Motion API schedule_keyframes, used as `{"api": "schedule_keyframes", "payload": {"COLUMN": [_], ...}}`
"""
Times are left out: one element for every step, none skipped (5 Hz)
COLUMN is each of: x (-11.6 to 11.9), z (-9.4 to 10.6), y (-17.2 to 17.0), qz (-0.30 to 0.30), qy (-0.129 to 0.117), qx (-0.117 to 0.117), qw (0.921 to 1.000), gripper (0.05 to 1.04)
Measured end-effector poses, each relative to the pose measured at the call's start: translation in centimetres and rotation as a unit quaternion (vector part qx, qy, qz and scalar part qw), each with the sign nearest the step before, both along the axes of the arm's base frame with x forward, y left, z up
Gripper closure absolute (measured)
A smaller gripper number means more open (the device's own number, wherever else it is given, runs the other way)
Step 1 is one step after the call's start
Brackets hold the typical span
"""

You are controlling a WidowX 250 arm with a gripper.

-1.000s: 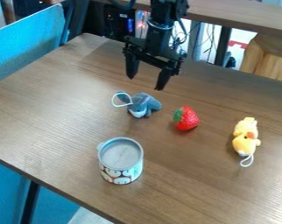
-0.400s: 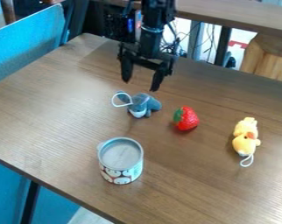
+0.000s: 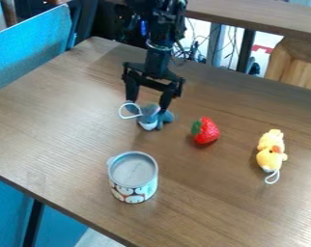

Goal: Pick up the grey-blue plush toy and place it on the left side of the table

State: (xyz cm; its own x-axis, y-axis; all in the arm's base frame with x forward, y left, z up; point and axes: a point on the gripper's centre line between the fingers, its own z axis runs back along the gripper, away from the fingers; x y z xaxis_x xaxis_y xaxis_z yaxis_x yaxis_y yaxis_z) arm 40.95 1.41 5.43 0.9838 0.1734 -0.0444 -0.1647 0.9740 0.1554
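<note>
You are holding your black gripper (image 3: 147,106) low over the counter (image 3: 67,144), pointing down at the small blue-gray stuffed toy (image 3: 150,114). Your fingers (image 3: 130,90) are standing spread apart, with the toy down at their tips, one tip by each side of it. You can't tell if they are touching it. The toy is lying on the counter, toward the back, and its white string loop (image 3: 120,113) is sticking out to the left side of the view. A red strawberry (image 3: 207,131) with a green top is sitting near the toy, on its right in the view. A yellow stuffed toy (image 3: 271,153) is lying farther right, with its own white loop (image 3: 272,179) pointing to the front. A round can (image 3: 134,174) with a gray lid and little faces on its side is standing upright in front, well apart from your gripper.
</note>
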Motion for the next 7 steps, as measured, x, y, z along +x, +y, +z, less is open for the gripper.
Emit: {"api": "schedule_keyframes", "payload": {"x": [-0.3, -0.3, -0.3, -0.2, -0.1, -0.2, -0.8], "z": [-1.0, -1.4, -1.4, -1.6, -1.6, -2.0, -2.2], "y": [-0.2, -0.2, -0.1, -0.1, 0.5, 0.9, 1.9], "qz": [-0.01, -0.007, -0.001, 0.002, 0.018, 0.026, 0.038], "qy": [-0.009, -0.02, -0.023, -0.027, -0.031, -0.035, -0.033], "qx": [0.02, 0.025, 0.03, 0.023, 0.001, -0.018, -0.037], "qw": [0.9997, 0.9995, 0.9993, 0.9994, 0.9994, 0.9989, 0.9981], "gripper": [0.079, 0.079, 0.079, 0.079, 0.138, 0.362, 0.434]}}
